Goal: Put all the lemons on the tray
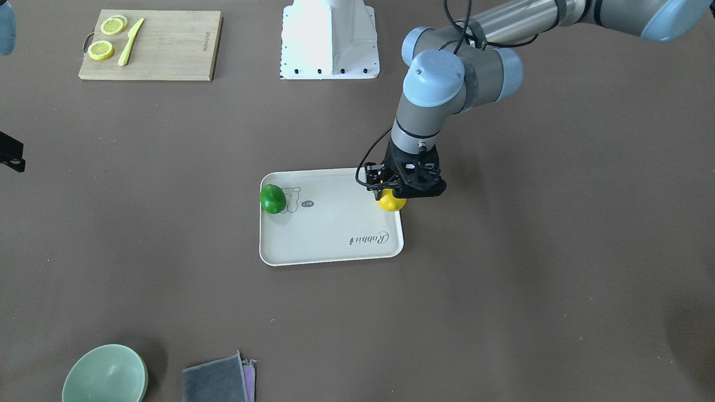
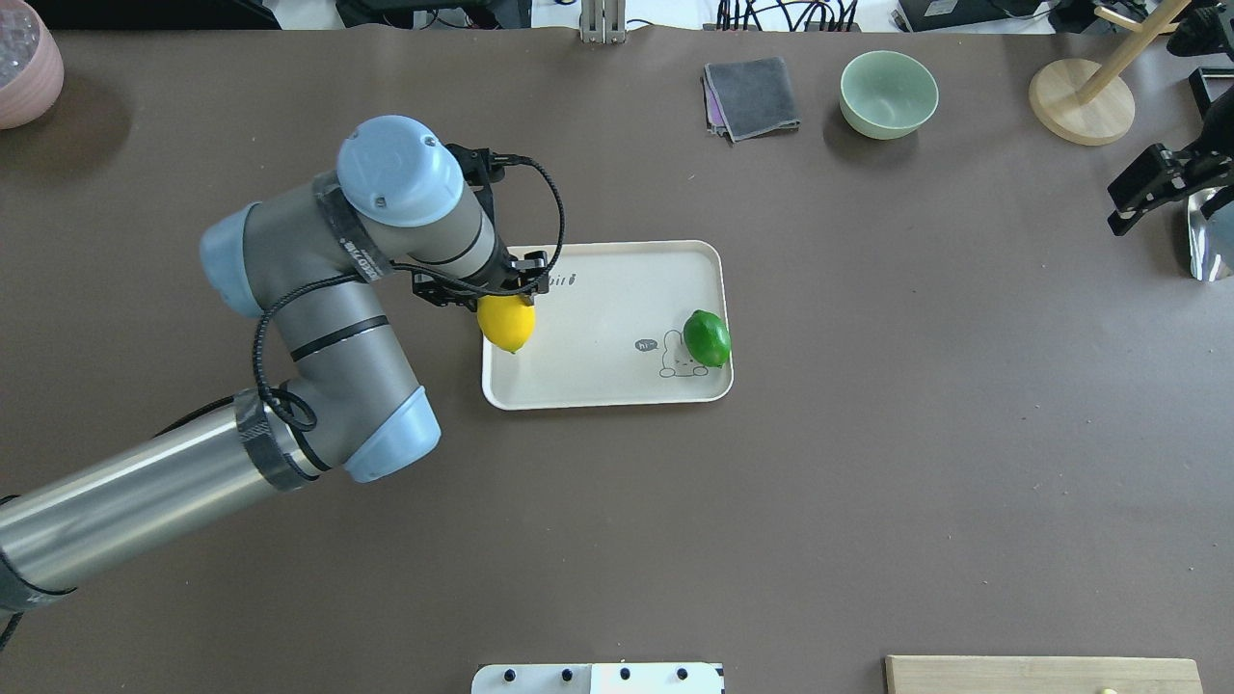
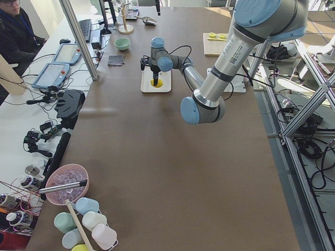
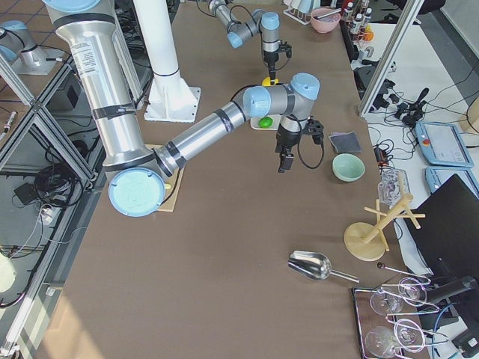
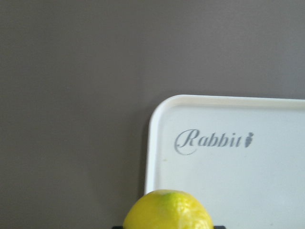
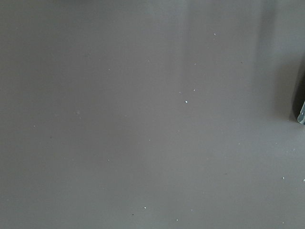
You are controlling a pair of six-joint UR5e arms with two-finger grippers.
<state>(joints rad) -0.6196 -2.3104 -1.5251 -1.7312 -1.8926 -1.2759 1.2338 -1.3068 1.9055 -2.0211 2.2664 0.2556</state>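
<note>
My left gripper (image 1: 394, 194) is shut on the bright yellow lemon (image 1: 391, 202) and holds it at the tray's short edge nearest my left arm; I cannot tell whether the lemon touches the tray. The lemon also shows in the overhead view (image 2: 507, 324) and at the bottom of the left wrist view (image 5: 167, 212). The pale tray (image 1: 335, 234) with "Rabbit" script lies mid-table. The glossy green lemon (image 1: 273, 199) rests on the tray at its opposite end, by the cartoon drawing. My right gripper (image 2: 1147, 188) hangs far off at the table's right side; its jaws are open.
A bamboo cutting board (image 1: 167, 50) with lemon slices and a yellow knife lies near the robot's base (image 1: 329, 39). A green bowl (image 2: 888, 93), a grey cloth (image 2: 752, 96), a wooden stand (image 2: 1080, 92) and a metal scoop (image 2: 1210, 231) sit at the far side.
</note>
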